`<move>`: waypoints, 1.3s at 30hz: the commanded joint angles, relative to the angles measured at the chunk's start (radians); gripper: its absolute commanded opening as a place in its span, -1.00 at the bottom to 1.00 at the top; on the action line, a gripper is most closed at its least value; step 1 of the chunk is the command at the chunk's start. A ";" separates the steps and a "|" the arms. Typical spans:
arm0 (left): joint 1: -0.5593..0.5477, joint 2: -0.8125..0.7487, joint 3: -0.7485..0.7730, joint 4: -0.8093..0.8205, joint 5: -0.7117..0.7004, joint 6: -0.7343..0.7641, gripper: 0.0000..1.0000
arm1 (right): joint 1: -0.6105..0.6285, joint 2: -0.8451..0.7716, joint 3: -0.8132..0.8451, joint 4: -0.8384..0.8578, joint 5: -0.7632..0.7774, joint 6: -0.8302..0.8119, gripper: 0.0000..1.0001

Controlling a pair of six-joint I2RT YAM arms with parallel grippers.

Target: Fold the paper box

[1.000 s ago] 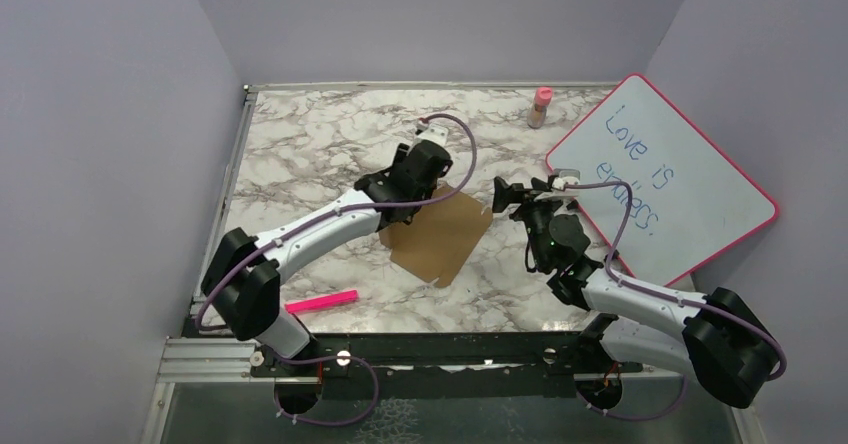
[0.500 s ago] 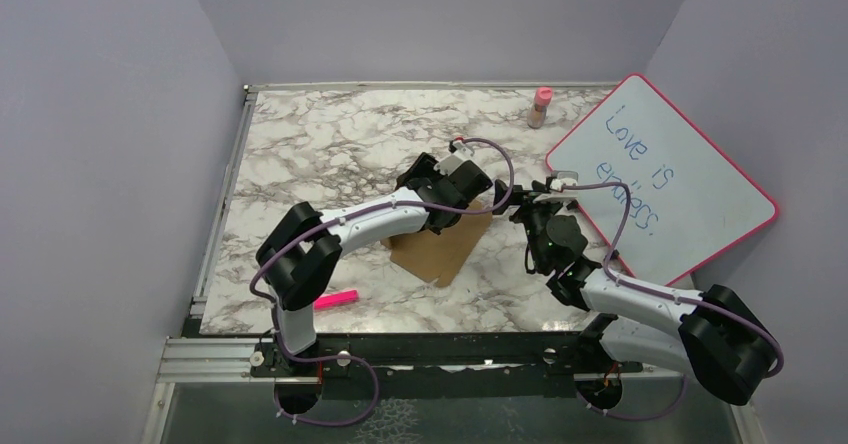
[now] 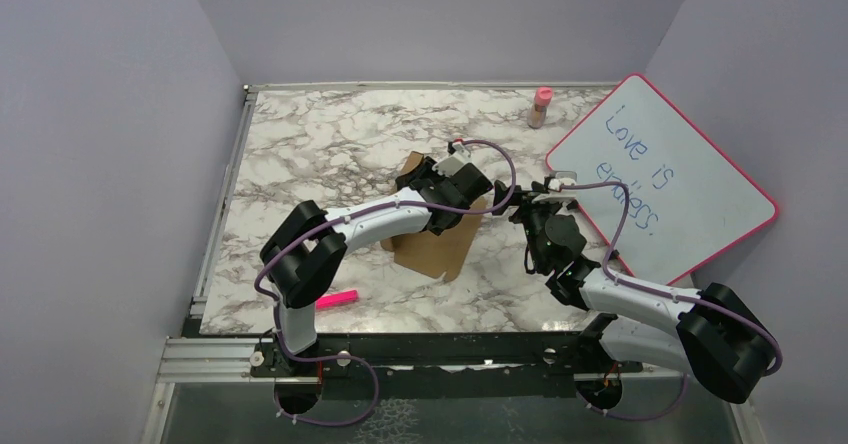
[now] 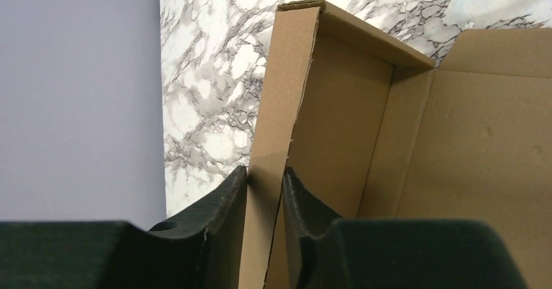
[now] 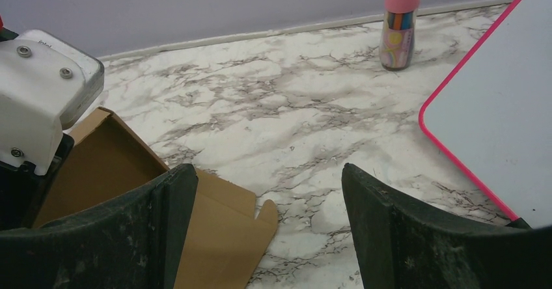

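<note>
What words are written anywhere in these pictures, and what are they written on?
"Love is": blue handwriting on the whiteboard.
The line under it looks like "endless.", but it is too blurry to be sure.
The pink-capped bottle has a picture label with no readable words.
Tiny print on the white camera housing is too small to read.
No print on the paper box.

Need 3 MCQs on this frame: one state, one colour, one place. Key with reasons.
1. The left gripper is: A) wide open, holding nothing; B) shut on a wall of the box; C) out of view.
2. The whiteboard frame is: A) blue; B) pink; C) black.
3. The pink marker lies: A) on the table, front left; B) on the whiteboard; C) inside the box.
Key: 1 B, the left wrist view shows both fingers pressed against the cardboard wall; 2 B, a pink edge runs all round it; 3 A, it lies on the marble by the near edge.
</note>
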 commanded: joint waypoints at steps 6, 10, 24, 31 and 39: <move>0.058 -0.067 -0.030 -0.011 0.069 -0.041 -0.58 | -0.006 -0.018 -0.003 0.036 0.000 -0.009 0.72; 0.125 -0.112 -0.077 0.006 0.172 -0.081 -0.58 | -0.006 -0.050 0.012 0.007 -0.018 -0.016 0.71; 0.414 -0.264 -0.376 0.313 0.719 -0.330 -0.51 | -0.006 -0.117 0.340 -0.488 -0.214 -0.010 0.73; 0.486 -0.292 -0.525 0.485 0.887 -0.487 -0.43 | -0.005 -0.002 0.560 -0.766 -0.367 -0.015 0.73; 0.486 -0.335 -0.705 0.733 1.005 -0.703 -0.28 | -0.006 0.138 0.727 -0.921 -0.476 -0.044 0.72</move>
